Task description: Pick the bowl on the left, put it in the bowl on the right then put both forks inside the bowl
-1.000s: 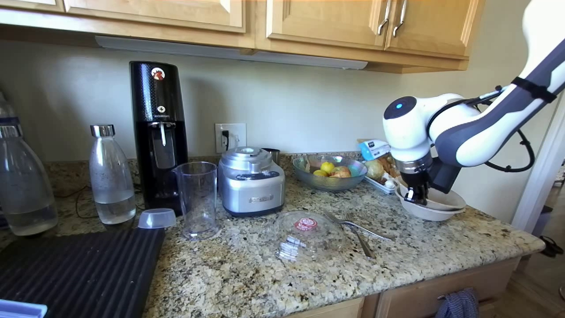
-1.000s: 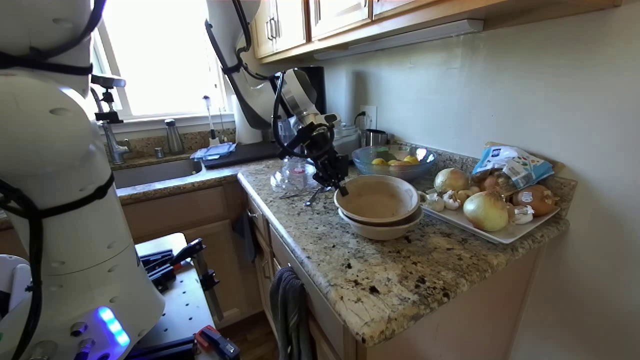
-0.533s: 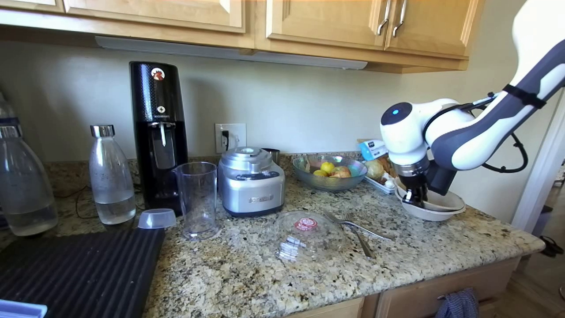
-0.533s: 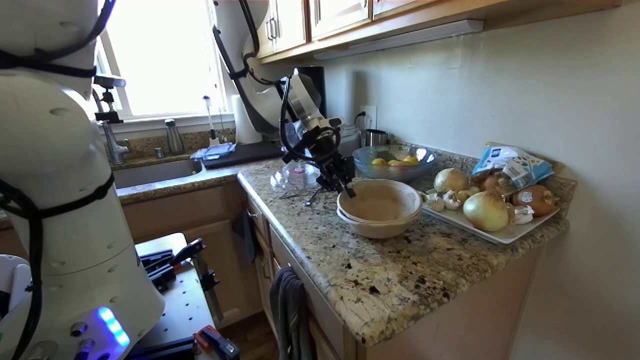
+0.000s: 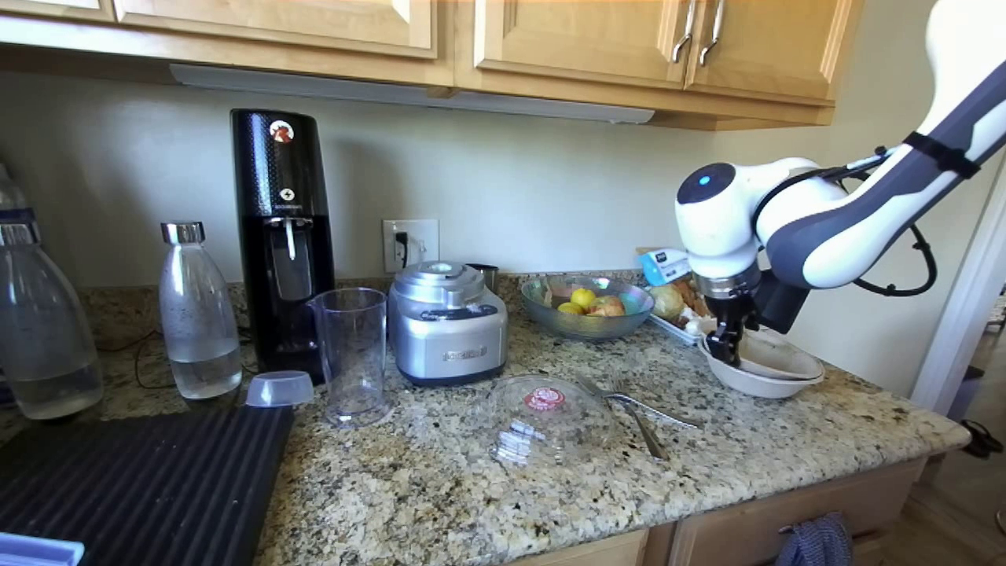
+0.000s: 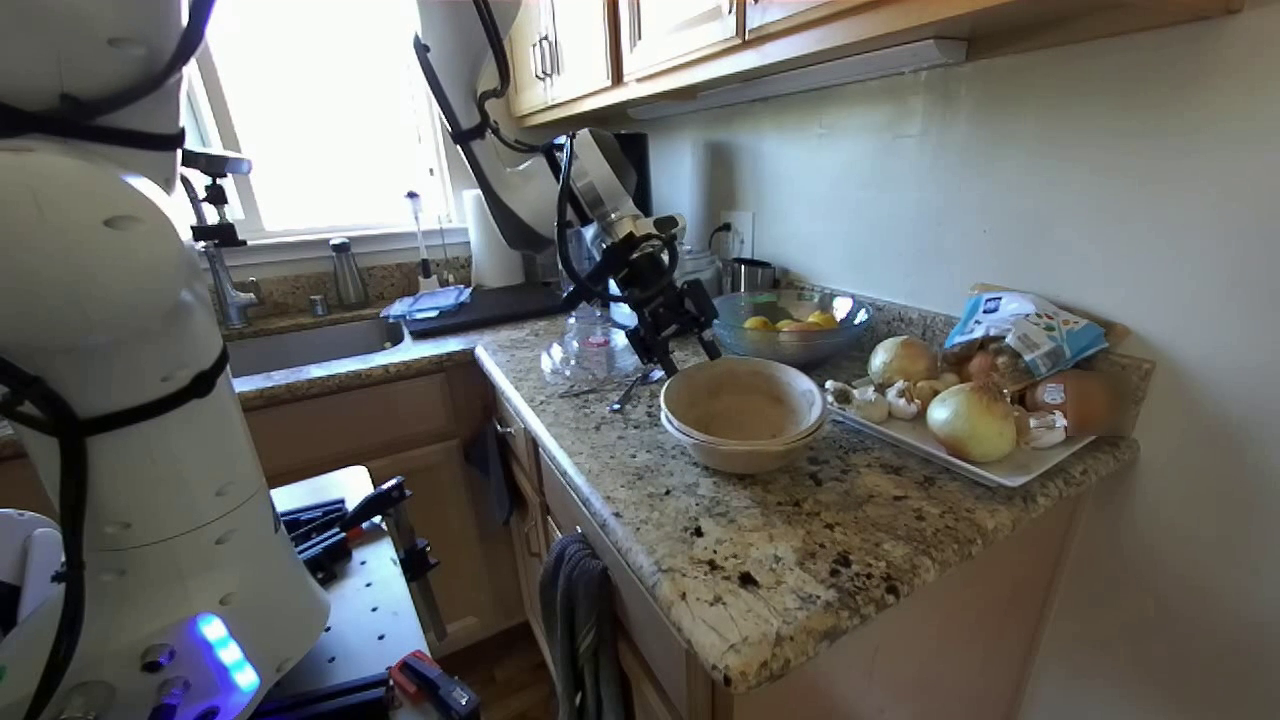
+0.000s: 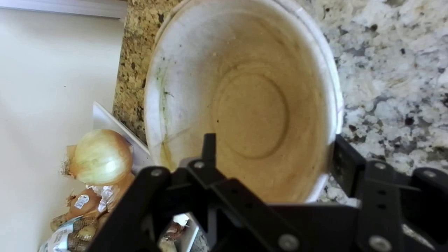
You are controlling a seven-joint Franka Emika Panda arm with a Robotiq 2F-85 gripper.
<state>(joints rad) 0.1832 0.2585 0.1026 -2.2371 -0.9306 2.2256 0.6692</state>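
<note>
Two off-white bowls are nested at the counter's end in both exterior views. The upper bowl (image 6: 742,402) rests inside the lower bowl (image 6: 738,459), their rims close together. My gripper (image 6: 690,358) is at the rim of the stack on the forks' side, its jaws spread apart. In the wrist view one finger (image 7: 209,148) is over the inside of the upper bowl and the other finger (image 7: 346,164) is by the outside of the rim. Nothing is gripped. Two silver forks, one fork (image 5: 664,414) crossing the other fork (image 5: 650,437), lie on the counter left of the bowls in an exterior view.
An upturned clear glass bowl (image 5: 550,428) lies beside the forks. Behind are a glass fruit bowl (image 5: 585,318) and a silver appliance (image 5: 449,338). A white plate (image 6: 1010,468) of onions and garlic stands close to the stack. The counter's front edge (image 6: 610,510) runs nearby.
The upper bowl came down with my gripper and settled into the lower one. The jaws then opened and released it, the gripper rose slightly, and the stack shifted a little.
</note>
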